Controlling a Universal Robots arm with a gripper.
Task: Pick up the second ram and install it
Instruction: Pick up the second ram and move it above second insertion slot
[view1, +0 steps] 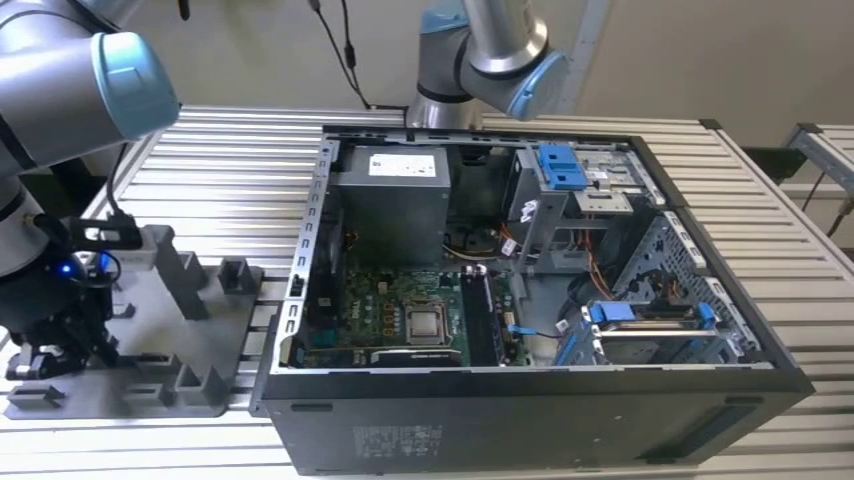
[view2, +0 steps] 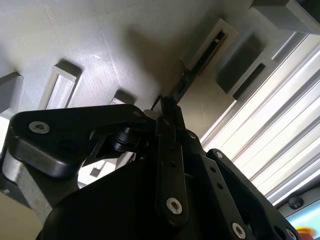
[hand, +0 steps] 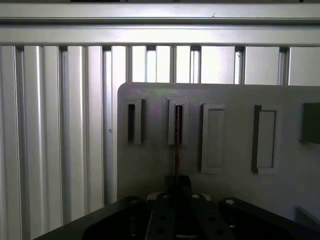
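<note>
Jaws clamp second ram (hand: 177, 150), long axis pointing into fixture slot (hand: 184, 125).

Standing there, I could not read a single word. A white label (view1: 400, 163) sat on the grey power supply (view1: 390, 215) inside the open computer case (view1: 310, 250). It carried dark print and what looked like a barcode strip, all too small to make out. On the case's dark outer panel (view1: 561, 420), at the bottom of the exterior view, a block of pale print (view1: 396, 440) ran in several short lines, equally illegible.
</note>
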